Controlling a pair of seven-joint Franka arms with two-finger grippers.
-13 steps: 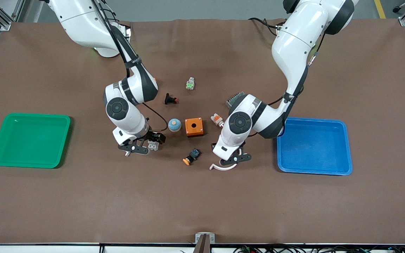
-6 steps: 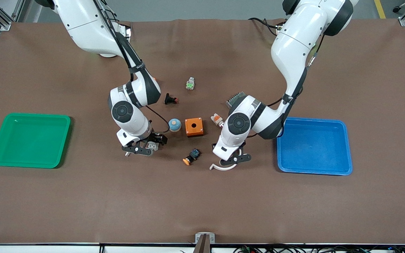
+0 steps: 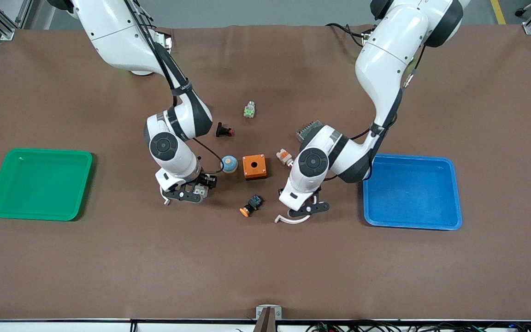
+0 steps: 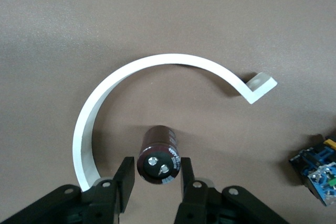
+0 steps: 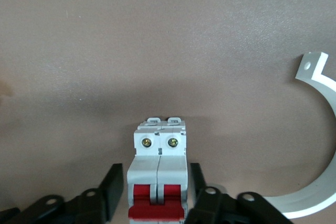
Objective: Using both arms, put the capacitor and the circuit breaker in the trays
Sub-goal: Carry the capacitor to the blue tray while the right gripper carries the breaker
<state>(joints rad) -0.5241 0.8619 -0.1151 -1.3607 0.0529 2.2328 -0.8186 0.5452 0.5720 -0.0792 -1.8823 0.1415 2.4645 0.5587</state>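
The capacitor [image 4: 159,155], a small dark cylinder with two silvery terminals on its end, stands upright on the brown mat inside a white curved clamp [image 4: 105,93]. My left gripper [image 4: 156,166] is down on it, closing with a finger at each side; the front view has this gripper [image 3: 303,210] near the blue tray and hides the capacitor. The circuit breaker [image 5: 159,171], light grey with red levers, sits on the mat between my right gripper's [image 5: 156,174] fingers, which are closing on its sides. In the front view that gripper [image 3: 191,192] and breaker [image 3: 199,190] are nearer the green tray.
Green tray [image 3: 39,184] at the right arm's end, blue tray [image 3: 410,191] at the left arm's end. Between the grippers: orange box [image 3: 254,166], blue dome button [image 3: 229,163], orange-capped button [image 3: 250,205]. Farther from the camera: black push-button [image 3: 223,131], green-faced part [image 3: 249,110], white-and-orange part [image 3: 285,157].
The right gripper came down over the breaker and its fingers came in on it. The left arm stayed in place.
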